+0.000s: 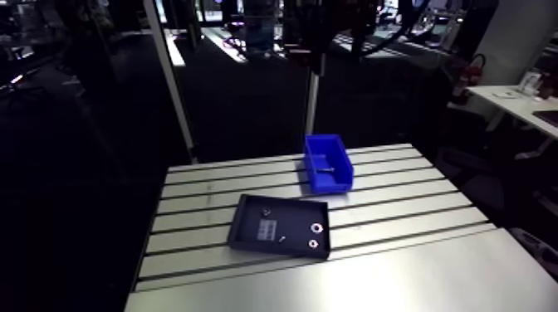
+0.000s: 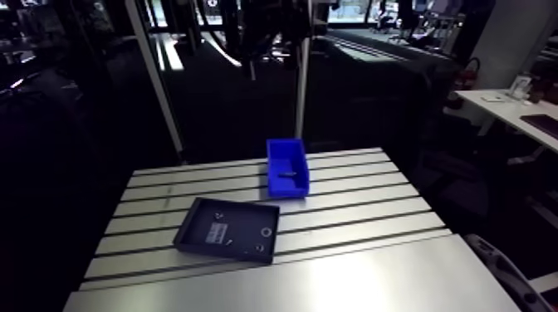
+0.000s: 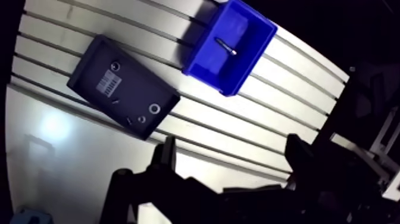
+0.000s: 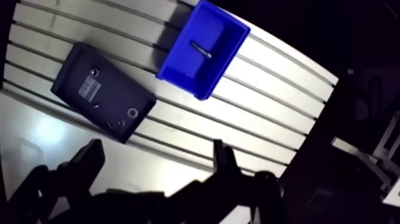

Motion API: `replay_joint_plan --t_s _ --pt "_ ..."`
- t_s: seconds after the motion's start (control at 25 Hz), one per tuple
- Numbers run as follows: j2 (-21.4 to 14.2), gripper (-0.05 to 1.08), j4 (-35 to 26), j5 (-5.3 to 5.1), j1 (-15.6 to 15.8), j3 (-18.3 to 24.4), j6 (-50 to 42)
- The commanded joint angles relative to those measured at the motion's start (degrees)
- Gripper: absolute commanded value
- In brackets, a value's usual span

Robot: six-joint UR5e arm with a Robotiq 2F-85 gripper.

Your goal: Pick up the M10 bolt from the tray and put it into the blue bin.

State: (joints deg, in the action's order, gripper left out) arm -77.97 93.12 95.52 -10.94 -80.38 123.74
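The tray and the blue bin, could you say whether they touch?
Apart. The wrist view shows a strip of bare table between the tray and the blue bin.

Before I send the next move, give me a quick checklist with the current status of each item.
1. Bolt in the blue bin: ok, it lies on the bin's floor.
2. Claw empty: ok, fingers apart, nothing between them.
3. Claw clear of bin and tray: ok, it hangs high above the table.
4. Bin upright on the table, beside the tray: ok.
5. Bolt is the M10: cannot tell, too small to read.
6. Tray holds only other items: cannot tell; a few small parts lie in it.
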Motion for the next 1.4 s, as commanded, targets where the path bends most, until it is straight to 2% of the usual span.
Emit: replay_joint_plan --t_s 0.04,0.16,0.32,0.56,0.68,1.4 --pt "-1.5 0.01 -5.5 -0.91 0.1 0.3 -17.9" --pt "-2.8 0.01 -6.4 -3.46 0.0 0.4 -21.4" --pt "-3.5 0.01 -7.0 -4.77 0.2 0.1 -25.5" --pt "-4.8 0.01 -6.5 -4.77 0.4 -0.8 -26.0" --pt "-5.3 0.01 -6.3 -4.33 0.5 -1.1 -26.0" --pt "-5.2 0.01 -6.3 -4.07 0.5 -0.8 -25.0"
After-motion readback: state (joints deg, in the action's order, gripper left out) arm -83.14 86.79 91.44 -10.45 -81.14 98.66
